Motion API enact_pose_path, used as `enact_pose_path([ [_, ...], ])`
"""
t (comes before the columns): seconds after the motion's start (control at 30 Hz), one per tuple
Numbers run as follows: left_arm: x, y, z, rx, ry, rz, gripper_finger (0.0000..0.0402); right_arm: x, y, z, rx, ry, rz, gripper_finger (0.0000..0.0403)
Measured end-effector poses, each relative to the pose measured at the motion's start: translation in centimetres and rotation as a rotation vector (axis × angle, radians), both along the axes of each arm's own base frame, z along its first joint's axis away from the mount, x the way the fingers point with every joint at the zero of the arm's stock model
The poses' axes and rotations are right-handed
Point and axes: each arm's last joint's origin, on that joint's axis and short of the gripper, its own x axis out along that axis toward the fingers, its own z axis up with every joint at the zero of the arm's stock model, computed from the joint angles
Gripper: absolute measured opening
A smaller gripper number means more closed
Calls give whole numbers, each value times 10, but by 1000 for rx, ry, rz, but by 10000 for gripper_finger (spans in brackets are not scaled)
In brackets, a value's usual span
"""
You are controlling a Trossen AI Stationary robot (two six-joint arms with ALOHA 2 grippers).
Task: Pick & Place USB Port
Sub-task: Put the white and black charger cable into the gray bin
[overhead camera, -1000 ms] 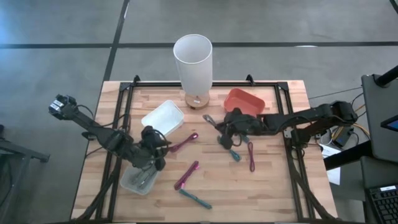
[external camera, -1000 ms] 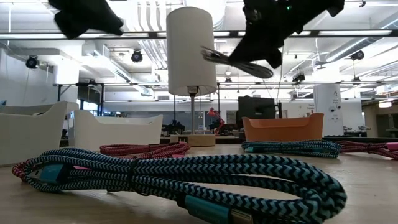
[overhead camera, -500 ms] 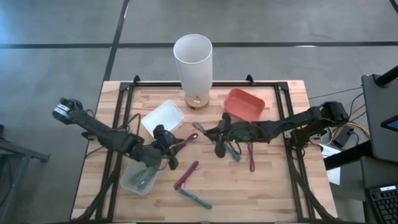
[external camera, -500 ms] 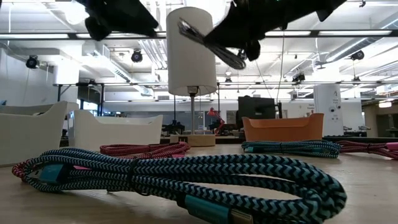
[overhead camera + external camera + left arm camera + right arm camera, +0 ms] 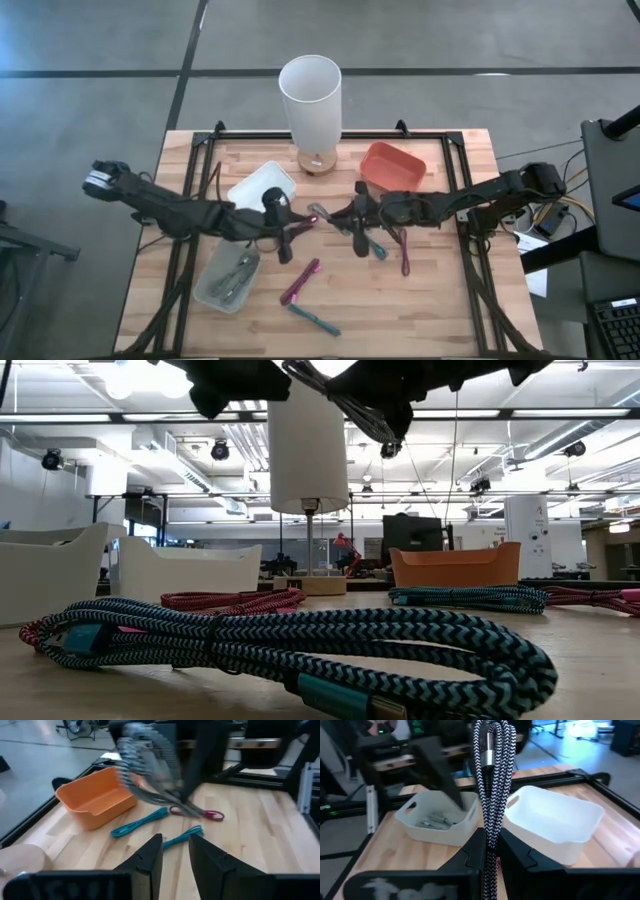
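Where the two dark arms meet at the centre of the high view, the right gripper (image 5: 357, 222) holds a coiled black-and-white braided USB cable (image 5: 327, 214) above the wooden table (image 5: 440, 300), facing the left gripper (image 5: 285, 232). Low view: the cable (image 5: 345, 400) hangs at top centre. Left wrist view: its fingers (image 5: 150, 857) stand slightly spread, holding nothing; the blurred cable (image 5: 150, 770) seems just beyond. Right wrist view: jaws pinch the cable (image 5: 492, 780) upright.
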Motion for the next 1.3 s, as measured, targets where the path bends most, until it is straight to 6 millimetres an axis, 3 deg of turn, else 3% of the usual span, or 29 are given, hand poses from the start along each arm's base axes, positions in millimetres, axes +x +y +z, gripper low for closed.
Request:
enact_pose_path([
  [0.2,9,4,-9,-7,-48,-52,99,1,0,-1,2,2,10,34],
  [0.47,6,7,-18,-35,-260,-138,99,1,3,0,26,-11,102,34],
  [0.8,5,9,-15,-31,-343,-172,97,1,3,1,28,-23,109,34],
  [0.93,5,11,-15,-27,-343,-165,77,2,3,1,27,-23,110,34],
  [1.13,5,12,-15,-26,-342,-162,13,2,3,1,30,-23,96,49],
  [1.3,5,12,-16,-25,-338,-162,15,1,3,-1,2,-8,104,92],
])
